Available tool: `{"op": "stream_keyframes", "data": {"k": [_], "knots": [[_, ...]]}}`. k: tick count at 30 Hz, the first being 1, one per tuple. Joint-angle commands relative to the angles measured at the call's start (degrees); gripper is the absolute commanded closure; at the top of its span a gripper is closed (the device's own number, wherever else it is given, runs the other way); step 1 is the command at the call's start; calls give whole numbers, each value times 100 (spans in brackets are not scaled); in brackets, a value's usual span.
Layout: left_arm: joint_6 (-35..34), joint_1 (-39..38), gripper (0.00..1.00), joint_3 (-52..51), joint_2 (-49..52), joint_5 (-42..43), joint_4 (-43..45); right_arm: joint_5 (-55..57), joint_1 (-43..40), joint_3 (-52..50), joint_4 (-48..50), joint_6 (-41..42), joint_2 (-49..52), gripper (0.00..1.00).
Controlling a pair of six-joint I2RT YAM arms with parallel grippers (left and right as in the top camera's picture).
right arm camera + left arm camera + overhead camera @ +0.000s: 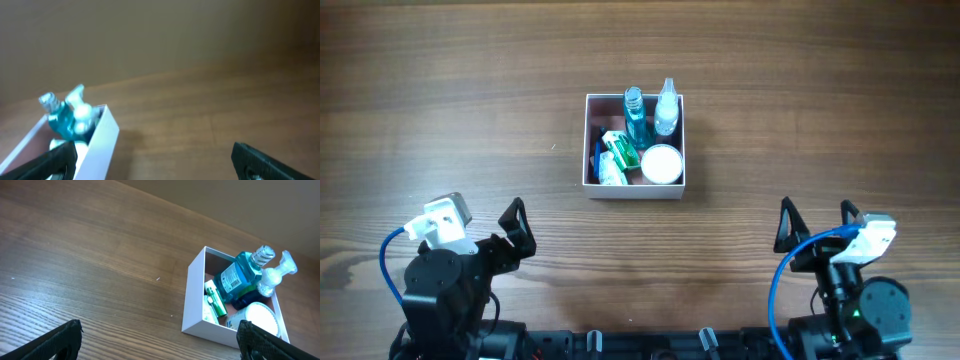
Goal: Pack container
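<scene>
The container (589,140), a square white-walled box with a pink inside, stands at the table's middle. It holds a blue bottle (635,117), a clear pump bottle (666,110), a round white-lidded jar (662,163) and green-and-white packets (614,155). It shows in the left wrist view (192,297) and the right wrist view (102,137). My left gripper (516,232) is open and empty at the near left, well apart from the box. My right gripper (817,225) is open and empty at the near right.
Bare wooden table (440,110) lies all round the container. Both arm bases with blue cables sit at the near edge.
</scene>
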Motion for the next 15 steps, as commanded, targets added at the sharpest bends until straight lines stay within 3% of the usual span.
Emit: {"op": "stream_keyframes", "data": {"k": [1, 11, 15], "knots": [[-50, 9, 0, -31, -31, 70, 13, -131, -55, -382, 671, -570, -138, 0], [-50, 9, 0, -31, -31, 68, 13, -129, -275, -1775, 3558, -1327, -138, 0], [-50, 9, 0, -31, -31, 68, 13, -125, -350, -2210, 4046, -1331, -140, 0]]}}
